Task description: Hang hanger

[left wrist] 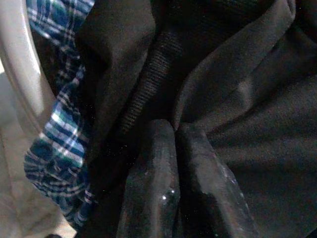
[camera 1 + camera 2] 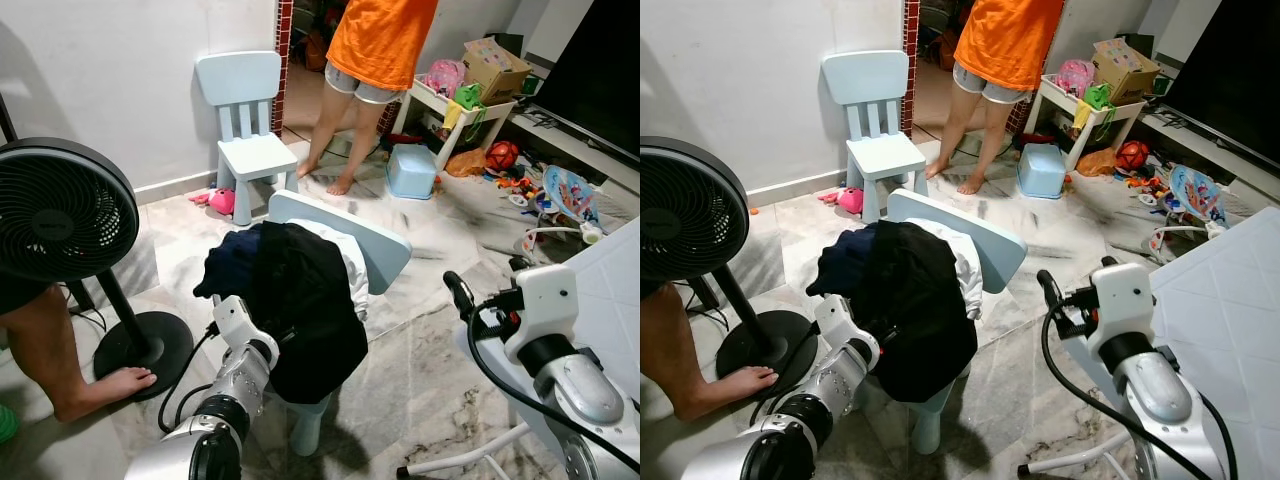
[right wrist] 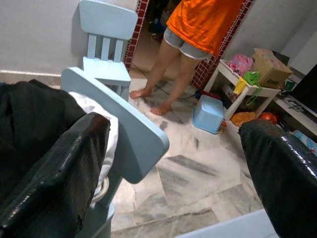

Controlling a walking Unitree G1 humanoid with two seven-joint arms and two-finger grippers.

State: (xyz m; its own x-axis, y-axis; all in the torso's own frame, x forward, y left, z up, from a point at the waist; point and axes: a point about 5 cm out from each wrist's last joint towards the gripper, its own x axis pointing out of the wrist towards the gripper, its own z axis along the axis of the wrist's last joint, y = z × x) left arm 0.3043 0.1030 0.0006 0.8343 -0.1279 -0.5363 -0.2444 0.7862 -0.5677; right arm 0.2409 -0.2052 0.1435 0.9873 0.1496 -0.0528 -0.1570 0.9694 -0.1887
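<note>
The pile of clothes (image 2: 290,300) lies heaped over the seat and back of a pale blue child's chair (image 2: 370,245) directly in front of the robot: a black garment (image 1: 237,89) on top, something white beneath, and a blue plaid shirt (image 1: 54,124) showing in the left wrist view. The left gripper (image 1: 181,163) is pushed into the black fabric, its two fingers drawn nearly together, but whether they pinch cloth, a hanger or nothing cannot be told from here. The right gripper (image 3: 173,163) hovers beside the chair with its fingers spread wide and empty, looking past the chair back towards a person in an orange shirt (image 2: 380,40) standing near a second blue chair (image 2: 245,120) by the wall.

No hanger can be made out (it may be buried inside the black garment, or not). No rail or hook to hang it on can be made out either. By this showing the task is at its start: the hanger has yet to be found or lifted clear, and the hanging itself is all left to do.
</note>
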